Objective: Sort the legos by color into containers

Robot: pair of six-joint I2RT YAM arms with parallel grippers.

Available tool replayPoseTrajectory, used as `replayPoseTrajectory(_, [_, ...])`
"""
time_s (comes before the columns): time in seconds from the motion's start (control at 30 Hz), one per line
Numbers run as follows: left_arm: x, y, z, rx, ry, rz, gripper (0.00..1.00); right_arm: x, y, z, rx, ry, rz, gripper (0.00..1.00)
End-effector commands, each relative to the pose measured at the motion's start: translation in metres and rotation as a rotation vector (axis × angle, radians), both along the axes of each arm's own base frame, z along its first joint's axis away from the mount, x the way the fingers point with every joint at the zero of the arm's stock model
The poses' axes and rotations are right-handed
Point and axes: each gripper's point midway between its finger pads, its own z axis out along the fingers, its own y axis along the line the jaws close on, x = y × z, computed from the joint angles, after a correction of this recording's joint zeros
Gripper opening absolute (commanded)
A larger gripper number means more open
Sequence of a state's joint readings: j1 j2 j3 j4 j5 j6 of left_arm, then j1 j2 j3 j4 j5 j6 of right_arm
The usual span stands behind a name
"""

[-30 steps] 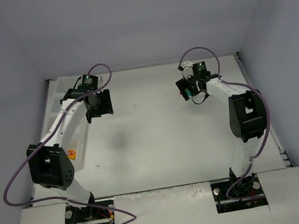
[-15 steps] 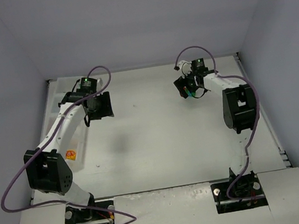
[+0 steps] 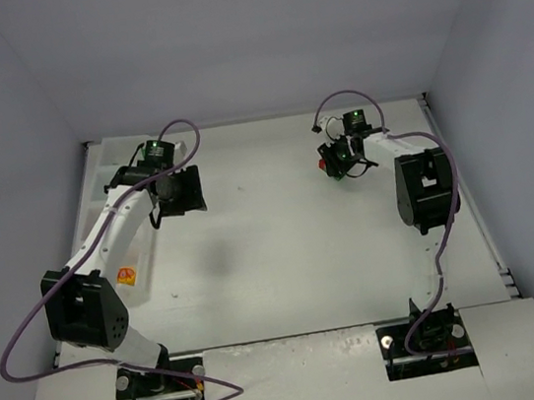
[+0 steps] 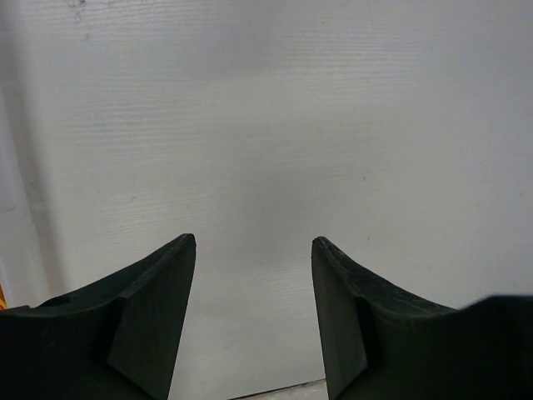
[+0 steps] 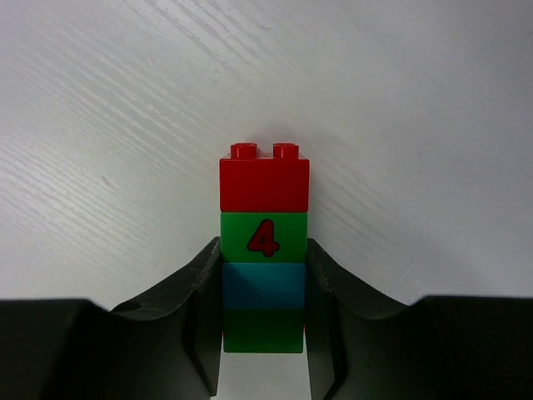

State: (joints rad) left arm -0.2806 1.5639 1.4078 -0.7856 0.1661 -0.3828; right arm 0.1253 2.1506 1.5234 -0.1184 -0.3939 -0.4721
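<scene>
Since the 1st frame, the right arm's elbow has swung toward the far edge of the bench (image 3: pixel 285 257), and the right gripper (image 5: pixel 263 250) has gone from open to closed. The left arm's elbow has shifted slightly toward the left edge; its wrist pos. is nearly unchanged.

1. Right gripper: clamped on a lego stack (image 5: pixel 263 242), 1 finger (image 5: pixel 200 292) on each side.
2. Stack order, top to bottom in the wrist view: red brick (image 5: pixel 264 185), green brick (image 5: pixel 263 237) w/ a red "4", teal-blue brick (image 5: pixel 264 287), 2nd green brick (image 5: pixel 263 331). Finger contact is at the lower 2 bricks; the red brick protrudes past the tips.
3. Stack pos.: far-right area of the bench, near the far edge. Whether it rests on the bench cannot be told.
4. Left gripper (image 4: pixel 254 242): jaws apart, nothing between them, over bare bench near the far-left corner.
5. Tray (image 3: pixel 144 242): along the left edge, well apart from the stack; contents not discernible.
</scene>
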Motion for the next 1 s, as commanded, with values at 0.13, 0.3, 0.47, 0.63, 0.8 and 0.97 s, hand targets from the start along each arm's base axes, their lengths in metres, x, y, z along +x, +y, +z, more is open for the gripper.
replayPoseTrajectory(0.13, [0.012, -0.032, 0.043, -0.158, -0.11, -0.091, 0.52, -0.032, 0.052, 0.056, 0.124, -0.062, 0.048, 0.0])
replayPoseTrajectory(0.3, [0.015, -0.073, 0.073, -0.36, -0.124, -0.231, 0.59, -0.064, 0.118, 0.114, 0.178, -0.224, 0.164, 0.0])
replayPoseTrajectory(0.47, [0.01, -0.107, 0.098, -0.525, -0.111, -0.337, 0.66, -0.097, 0.168, 0.149, 0.233, -0.318, 0.257, 0.0])
replayPoseTrajectory(0.63, [0.007, -0.119, 0.112, -0.577, -0.125, -0.373, 0.67, -0.123, 0.199, 0.169, 0.283, -0.372, 0.309, 0.0])
replayPoseTrajectory(0.8, [0.005, -0.119, 0.103, -0.572, -0.094, -0.359, 0.67, -0.134, 0.215, 0.185, 0.344, -0.396, 0.339, 0.0])
replayPoseTrajectory(0.97, [0.004, -0.123, 0.088, -0.586, -0.051, -0.356, 0.67, -0.143, 0.225, 0.186, 0.363, -0.388, 0.379, 0.0])
